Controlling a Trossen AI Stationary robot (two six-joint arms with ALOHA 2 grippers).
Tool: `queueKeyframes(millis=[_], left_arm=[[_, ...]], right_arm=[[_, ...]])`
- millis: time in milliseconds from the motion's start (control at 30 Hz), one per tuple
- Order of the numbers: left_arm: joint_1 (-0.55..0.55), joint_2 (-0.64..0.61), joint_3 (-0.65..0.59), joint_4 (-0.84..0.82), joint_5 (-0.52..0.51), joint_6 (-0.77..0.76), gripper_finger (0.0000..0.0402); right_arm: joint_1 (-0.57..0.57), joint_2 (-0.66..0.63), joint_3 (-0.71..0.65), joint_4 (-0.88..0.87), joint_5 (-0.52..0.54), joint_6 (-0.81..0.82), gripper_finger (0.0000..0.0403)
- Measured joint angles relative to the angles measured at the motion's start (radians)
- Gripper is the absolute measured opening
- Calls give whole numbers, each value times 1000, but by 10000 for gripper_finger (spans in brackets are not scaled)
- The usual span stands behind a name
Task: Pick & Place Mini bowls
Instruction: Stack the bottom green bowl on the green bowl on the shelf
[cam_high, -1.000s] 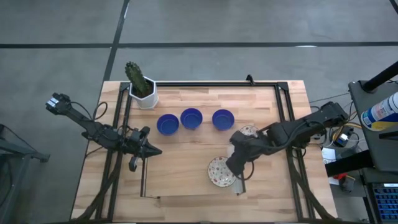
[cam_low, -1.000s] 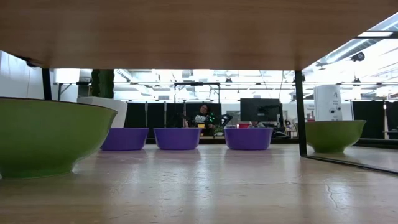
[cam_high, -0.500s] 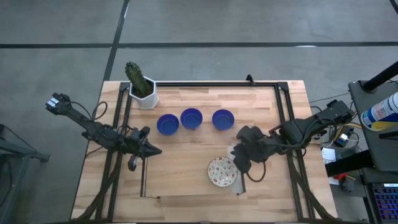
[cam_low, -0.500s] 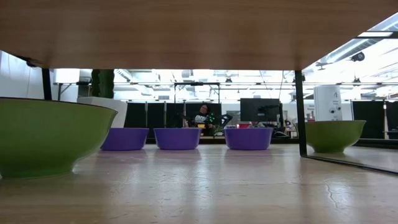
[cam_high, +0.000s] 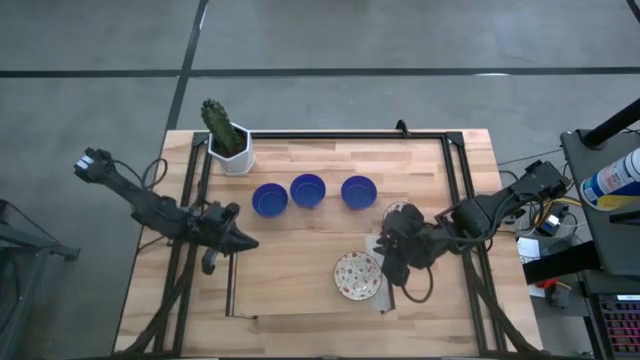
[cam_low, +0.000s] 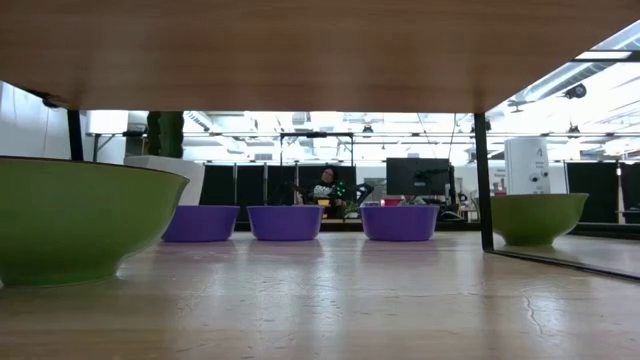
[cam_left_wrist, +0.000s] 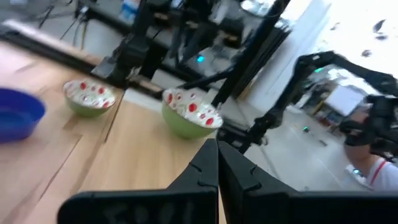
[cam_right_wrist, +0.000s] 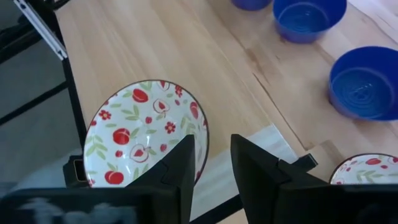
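Three blue mini bowls (cam_high: 307, 190) in a row across the middle of the wooden surface (cam_high: 300, 265), just in front of a white hexagonal cactus pot (cam_high: 234, 156) at the far left corner. Two white mini bowls with red floral pattern toward the right: one (cam_high: 357, 275) nearer the front edge, upright, the other (cam_high: 400, 213) just right of the blue row, mostly covered from above by the right arm. Right gripper (cam_right_wrist: 211, 163) hanging above the front patterned bowl's rim, fingers (cam_right_wrist: 177, 168) apart with a narrow gap, clamped on nothing. From the right wrist, three blue bowls (cam_right_wrist: 364, 81) beyond and a slice of the second patterned bowl (cam_right_wrist: 360, 169) at the edge. Left gripper (cam_high: 240, 242) parked high at the left side of the surface, well apart from every bowl, fingers (cam_left_wrist: 202, 171) pressed together, empty. In the low view, a seated person (cam_low: 325, 186) far off in the room behind the blue row.
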Motion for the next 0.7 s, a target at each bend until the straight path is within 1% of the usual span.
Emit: queueKeyframes(millis=[167, 267, 433, 600, 700], left_arm=[[-1, 66, 204, -439, -24, -196, 12], [-7, 102, 283, -597, -18, -314, 31], [-29, 154, 351, -773, 23, -502, 70], [-60, 185, 366, -926, 142, -747, 95], [-80, 186, 369, -940, 204, -859, 100]], right_arm=[[0, 0, -2, -1, 0, -26, 87], [0, 0, -3, -1, 0, -36, 82], [0, 1, -4, -4, 0, -60, 74], [0, 1, -6, -4, 0, -86, 70], [0, 1, -6, -4, -1, -99, 73]])
